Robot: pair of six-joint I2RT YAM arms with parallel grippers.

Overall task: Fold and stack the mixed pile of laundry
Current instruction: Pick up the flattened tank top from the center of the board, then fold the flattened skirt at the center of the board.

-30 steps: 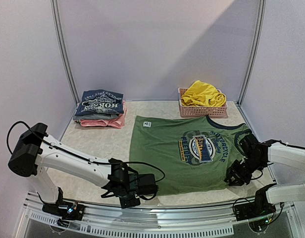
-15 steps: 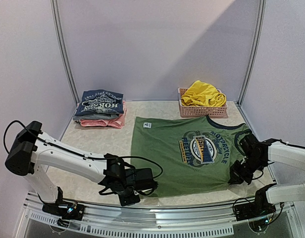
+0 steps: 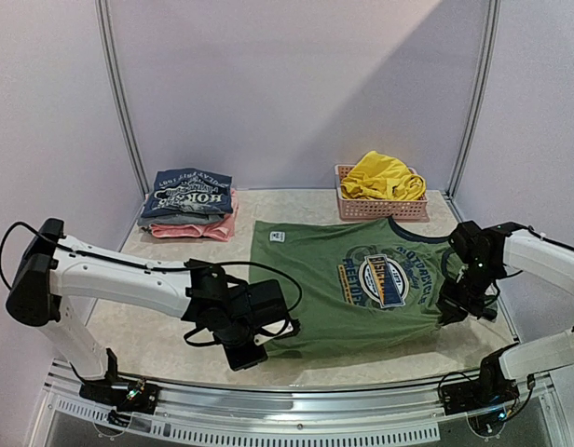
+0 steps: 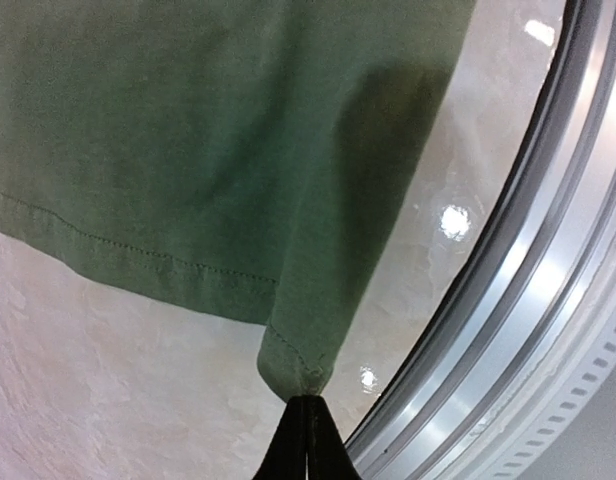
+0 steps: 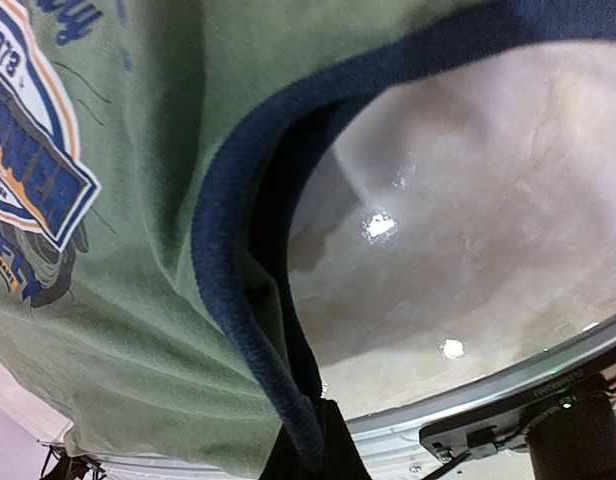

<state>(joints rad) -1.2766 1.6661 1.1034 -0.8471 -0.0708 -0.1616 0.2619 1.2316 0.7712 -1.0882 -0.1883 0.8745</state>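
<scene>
Back left: folded stack (image 3: 189, 205), navy printed tee over pink. Near left: left gripper (image 4: 307, 440) pinched shut on stitched hem corner of shirt (image 3: 362, 293), corner raised off glossy marbled table (image 3: 194, 251). Olive knit shirt mid-table, round logo up. Yellow shorts (image 3: 382, 177) crumpled in pink lattice basket (image 3: 380, 209). Far right: right gripper (image 5: 310, 450) clamped on ribbed navy armhole trim.

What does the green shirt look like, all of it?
The olive-green shirt is soft and sleeveless, with dark blue trim at neck and armholes and a round blue-yellow logo on the chest. It lies spread, front up, on the pale table, neck toward the right arm. The left gripper pinches its near hem corner; the right gripper pinches the near armhole trim.
</scene>
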